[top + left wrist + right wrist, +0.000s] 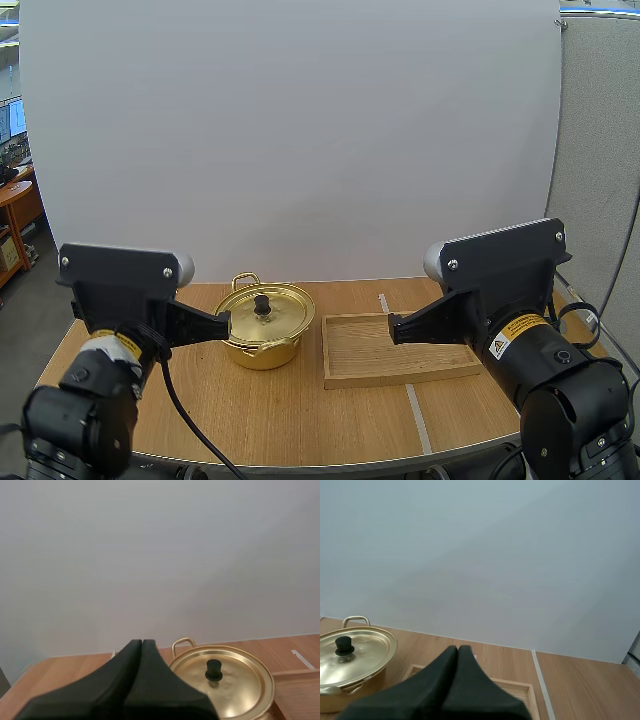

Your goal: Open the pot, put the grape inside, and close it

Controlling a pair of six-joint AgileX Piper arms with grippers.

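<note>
Left jaws were closed tight on nothing, tips just beside the gold pot (pixel 265 340); right jaws likewise closed & empty, above the wooden tray (pixel 400 365). Pot sat on the bench (pixel 300 420) w/ lid (pixel 285 305) on, black knob (pixel 262 303) up, just beside tray.

A robot lab inside an office: a white board (pixel 290 140) backs the wooden table (pixel 300 420), with a desk (pixel 16 198) and monitors (pixel 14 118) at far left and a grey partition (pixel 600 140) at right.
</note>
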